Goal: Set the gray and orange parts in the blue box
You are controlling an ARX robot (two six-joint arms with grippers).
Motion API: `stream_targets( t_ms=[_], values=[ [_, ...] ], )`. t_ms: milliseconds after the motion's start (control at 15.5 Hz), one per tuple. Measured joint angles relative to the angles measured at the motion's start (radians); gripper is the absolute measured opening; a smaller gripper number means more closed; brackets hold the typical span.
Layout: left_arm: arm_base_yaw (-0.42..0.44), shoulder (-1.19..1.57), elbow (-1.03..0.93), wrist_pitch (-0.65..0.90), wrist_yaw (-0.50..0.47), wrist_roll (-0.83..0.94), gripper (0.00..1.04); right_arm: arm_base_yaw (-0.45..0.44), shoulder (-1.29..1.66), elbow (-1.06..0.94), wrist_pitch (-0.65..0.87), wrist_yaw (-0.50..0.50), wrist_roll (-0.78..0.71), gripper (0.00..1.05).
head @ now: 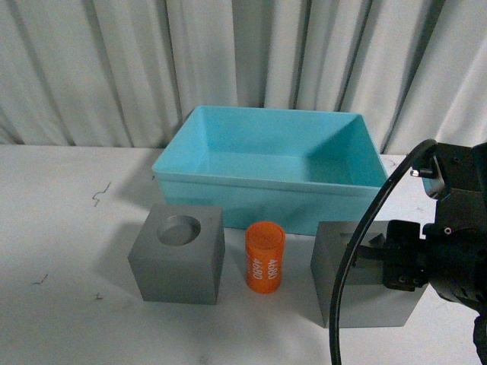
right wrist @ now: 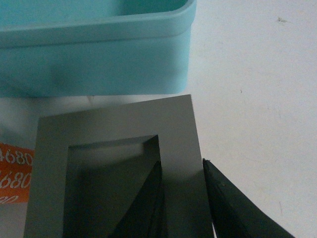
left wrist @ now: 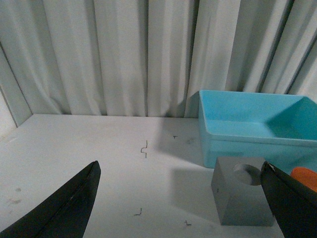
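Observation:
The light blue box [head: 268,192] stands at the back of the white table, with nothing in it. In front of it sit a gray cube with a round recess [head: 177,253], an upright orange cylinder with white digits [head: 265,256], and a gray cube with a rectangular recess [head: 358,293] on the right. My right gripper [right wrist: 182,186] is shut on that right cube's wall, one finger inside the recess [right wrist: 146,208] and one outside. My left gripper [left wrist: 181,201] hangs open above the table; the round-recess cube [left wrist: 241,197] lies beside its far finger.
A pleated white curtain [head: 228,61] closes off the back. The right arm's black cable [head: 365,251] loops in front of the right cube. Small dark marks [left wrist: 144,148] dot the white table on the left.

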Motion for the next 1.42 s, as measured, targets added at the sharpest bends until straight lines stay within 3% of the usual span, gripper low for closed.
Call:
stream_targets(
  t_ms=[65, 323, 452, 645, 968, 1419],
  values=[
    [0.0, 0.0, 0.0, 0.0, 0.0, 0.0, 0.98, -0.002, -0.015, -0.008, -0.008, 0.008, 0.0, 0.19],
    [0.0, 0.0, 0.0, 0.0, 0.0, 0.0, 0.98, -0.041, -0.309, -0.044, -0.135, -0.046, -0.01, 0.18],
    [0.0, 0.0, 0.0, 0.0, 0.0, 0.0, 0.98, -0.099, -0.472, 0.106, -0.078, -0.069, -0.066, 0.18],
    [0.0, 0.0, 0.0, 0.0, 0.0, 0.0, 0.98, -0.172, -0.294, 0.298, 0.017, -0.074, -0.127, 0.18],
    [0.0, 0.0, 0.0, 0.0, 0.0, 0.0, 0.98, -0.14, 0.074, 0.561, 0.001, -0.087, -0.085, 0.18],
    [0.0, 0.0, 0.0, 0.0, 0.0, 0.0, 0.98, -0.121, 0.315, 0.702, -0.102, -0.054, -0.033, 0.18]
  ],
)
